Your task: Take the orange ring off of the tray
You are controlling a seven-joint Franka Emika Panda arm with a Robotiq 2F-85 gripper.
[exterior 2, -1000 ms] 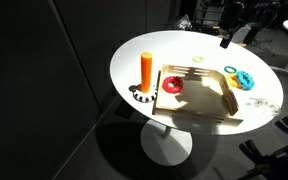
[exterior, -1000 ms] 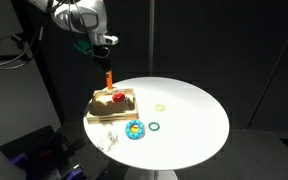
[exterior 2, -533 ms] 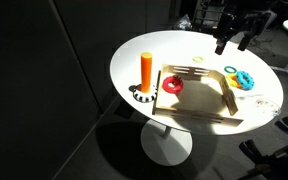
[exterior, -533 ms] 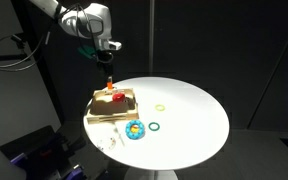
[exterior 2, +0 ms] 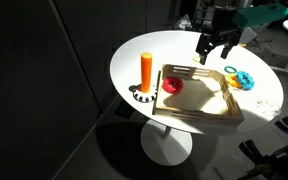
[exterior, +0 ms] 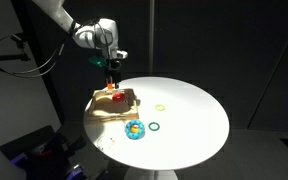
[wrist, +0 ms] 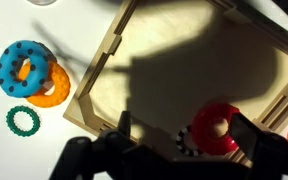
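The orange ring (wrist: 216, 128) looks red and lies flat in a corner of the tan wooden tray (wrist: 104, 60). It also shows in both exterior views (exterior: 117, 98) (exterior 2: 172, 85), inside the tray (exterior: 98, 109) (exterior 2: 206, 102). My gripper (wrist: 182, 138) is open and empty, hovering above the tray (exterior: 112, 68) (exterior 2: 214, 55). In the wrist view the ring sits close to the right finger (wrist: 246, 130). A black-and-white striped ring (wrist: 184, 144) lies beside the orange ring.
An upright orange peg (exterior 2: 146, 72) stands just outside the tray near the ring. On the round white tabletop (exterior: 189, 115) lie a blue ring (wrist: 24, 66) over a yellow-orange ring (wrist: 52, 92), a dark green ring (wrist: 22, 120) and a thin yellow ring (exterior: 160, 107).
My gripper has moved a little sideways above the tray and come lower, still open. The rings have not moved.
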